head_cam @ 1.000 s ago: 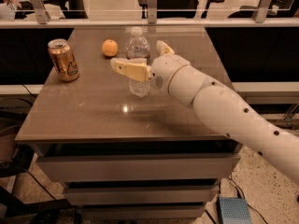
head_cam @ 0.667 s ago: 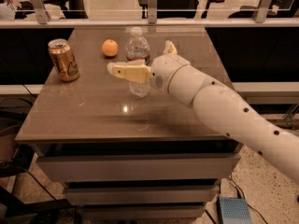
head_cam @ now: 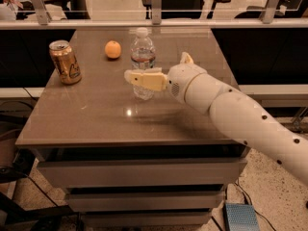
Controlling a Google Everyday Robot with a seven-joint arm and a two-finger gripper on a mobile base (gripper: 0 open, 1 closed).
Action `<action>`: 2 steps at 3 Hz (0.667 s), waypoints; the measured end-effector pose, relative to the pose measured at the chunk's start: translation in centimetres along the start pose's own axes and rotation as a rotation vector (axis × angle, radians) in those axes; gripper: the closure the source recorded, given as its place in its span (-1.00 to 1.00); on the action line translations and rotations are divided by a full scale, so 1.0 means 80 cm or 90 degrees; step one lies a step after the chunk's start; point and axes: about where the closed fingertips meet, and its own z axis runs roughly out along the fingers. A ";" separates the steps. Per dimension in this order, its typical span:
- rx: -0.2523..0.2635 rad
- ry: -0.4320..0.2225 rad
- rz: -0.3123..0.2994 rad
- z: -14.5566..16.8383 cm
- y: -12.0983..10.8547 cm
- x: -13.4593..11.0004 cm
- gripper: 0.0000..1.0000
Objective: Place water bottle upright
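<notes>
Bottle (head_cam: 143, 49): upright on surface (head_cam: 91, 117), axis vertical | hand (head_cam: 156, 66): spread wide, near finger across bottle's front, far finger apart, right.

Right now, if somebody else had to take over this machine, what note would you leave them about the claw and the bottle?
The water bottle stands upright on the table, cap up, to the right of the orange. The gold drink can stands near the table's left edge.
The claw is open beside the water bottle. One finger crosses in front of its lower half; whether it touches is unclear.
Done: the bottle appears to rest on its own base.
Left: probably only to draw the claw away without knocking the bottle over.
</notes>
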 end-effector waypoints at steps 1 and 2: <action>-0.023 -0.028 0.023 -0.032 0.030 -0.028 -1.00; -0.052 -0.047 0.042 -0.079 0.061 -0.048 -1.00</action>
